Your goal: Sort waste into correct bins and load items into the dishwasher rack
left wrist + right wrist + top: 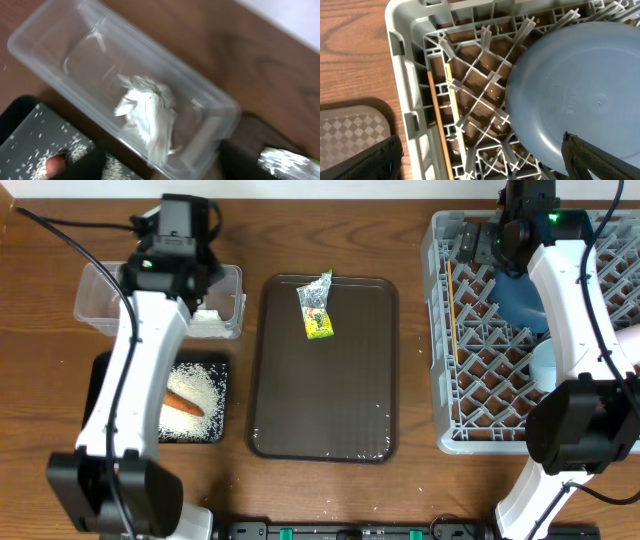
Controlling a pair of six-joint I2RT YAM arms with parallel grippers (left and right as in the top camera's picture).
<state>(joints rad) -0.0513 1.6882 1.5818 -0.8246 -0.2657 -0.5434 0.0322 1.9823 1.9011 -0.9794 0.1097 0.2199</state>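
At 10 o'clock on the table [40, 400] stands the clear plastic tub [100, 295]. The crumpled white paper [147, 115] lies inside it, toward its 3 o'clock end. The left pincer [162, 152] hangs over this tub, fingers spread wide, gripping nothing.

Just beside the tub's 6 o'clock side, at 8 o'clock on the table, is the black tray [22, 127]. It holds a heap of white rice grains [200, 385], and the small orange carrot [184, 405] lies on them.

In the middle of the table is the dark brown serving tray [325, 390]. The silver-and-yellow foil wrapper [317, 310] rests at its 12 o'clock end.

The grey dishwasher rack [480, 415] fills the 3 o'clock side of the table. The wooden chopsticks [439, 120] lie flat along its 9 o'clock wall. The large blue bowl [570, 85] leans tilted among the pegs at its 12 o'clock end. The right pincer [481, 142] hovers above the rack between chopsticks and bowl, its fingers spread apart and empty. The small light-blue bowl [545, 365] sits toward 3 o'clock in the rack, partly hidden by the right arm.
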